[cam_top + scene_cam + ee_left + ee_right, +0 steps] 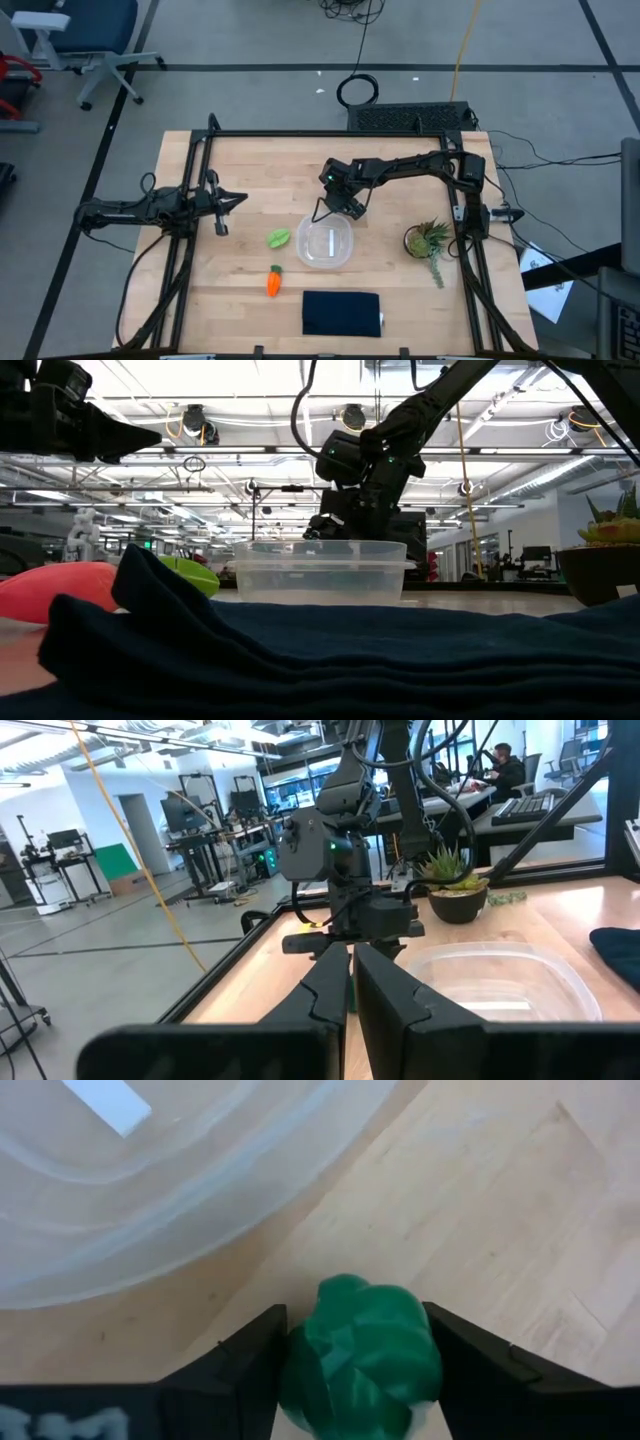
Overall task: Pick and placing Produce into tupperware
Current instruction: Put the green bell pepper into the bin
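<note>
Beside the tupperware [150,1180], just off its rim, your right gripper [355,1370] is clamped on the dark green piece [360,1355]. Judged light, rigid and lumpy; grip across its middle. It is roundish, no clear long axis. Left gripper [222,203] waits apart, fingers together.

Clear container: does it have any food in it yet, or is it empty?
Empty. From above, the container holds nothing; the leafy piece and carrot lie on the table, and the right claw grips the dark green piece outside it.
</note>
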{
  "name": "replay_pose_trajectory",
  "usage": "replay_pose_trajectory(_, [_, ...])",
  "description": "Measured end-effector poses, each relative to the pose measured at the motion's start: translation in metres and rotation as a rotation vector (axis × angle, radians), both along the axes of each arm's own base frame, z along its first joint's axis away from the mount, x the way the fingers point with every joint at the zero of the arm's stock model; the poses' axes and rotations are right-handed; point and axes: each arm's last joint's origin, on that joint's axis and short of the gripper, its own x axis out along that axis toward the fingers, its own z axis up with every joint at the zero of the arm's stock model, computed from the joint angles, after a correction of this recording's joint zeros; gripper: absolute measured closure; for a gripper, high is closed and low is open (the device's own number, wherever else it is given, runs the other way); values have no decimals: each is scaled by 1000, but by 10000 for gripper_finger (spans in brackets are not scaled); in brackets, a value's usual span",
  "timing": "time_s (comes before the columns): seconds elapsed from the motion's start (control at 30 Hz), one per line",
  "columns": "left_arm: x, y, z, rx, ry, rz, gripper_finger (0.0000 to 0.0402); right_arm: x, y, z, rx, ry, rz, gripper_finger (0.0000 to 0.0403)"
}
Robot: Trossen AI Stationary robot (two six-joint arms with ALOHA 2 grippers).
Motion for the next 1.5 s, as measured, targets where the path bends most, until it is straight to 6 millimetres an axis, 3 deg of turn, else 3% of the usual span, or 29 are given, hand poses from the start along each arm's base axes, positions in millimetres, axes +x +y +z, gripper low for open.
replay_pose_trajectory(0.2, [0, 0, 0, 0, 0, 0, 376, -1, 1, 2, -46, 25, -18, 199])
replay_pose_trajectory(0.4, [0, 0, 0, 0, -5, 0, 376, -7, 4, 21, -77, 14, -36, 200])
replay_pose_trajectory(0.77, [0, 0, 0, 1, -2, 0, 376, -26, 16, 106, -58, -244, -111, 201])
replay_pose_trajectory(1.07, [0, 0, 0, 7, 0, 6, 376, -46, 37, 166, 234, -482, -155, 201])
replay_pose_trajectory(1.23, [0, 0, 0, 0, -2, 8, 376, -57, 40, 181, 299, -503, -192, 201])
replay_pose_trajectory(1.5, [0, 0, 1, -23, -19, 7, 376, -59, 44, 181, 370, -469, -220, 201])
